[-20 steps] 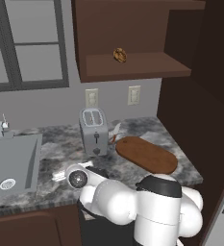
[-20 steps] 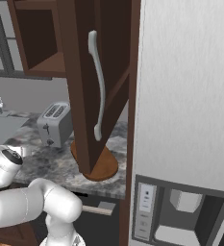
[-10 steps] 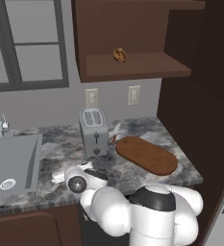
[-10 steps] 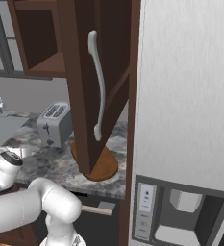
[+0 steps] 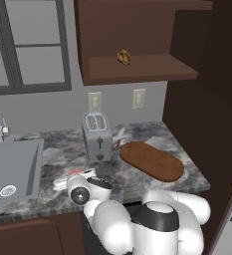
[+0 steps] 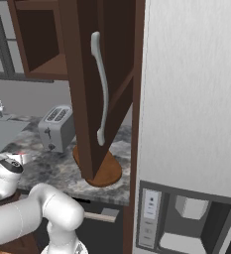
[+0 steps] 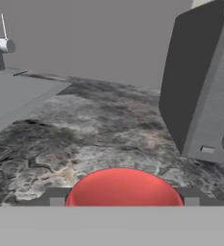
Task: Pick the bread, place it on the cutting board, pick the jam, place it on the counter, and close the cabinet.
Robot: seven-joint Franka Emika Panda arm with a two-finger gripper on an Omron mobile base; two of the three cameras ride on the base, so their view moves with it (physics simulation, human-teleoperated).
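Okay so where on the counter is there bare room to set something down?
Bare marble lies between the sink and the toaster, and along the front edge of the counter below the cutting board. It is crowded at the front left, where the end effector holds the jam.

Cabinet (image 6: 94,74) door open, silver handle (image 6: 102,89) facing camera. Cutting board (image 6: 107,171) on counter (image 6: 52,166) behind door. Toaster (image 6: 56,128) left of door.
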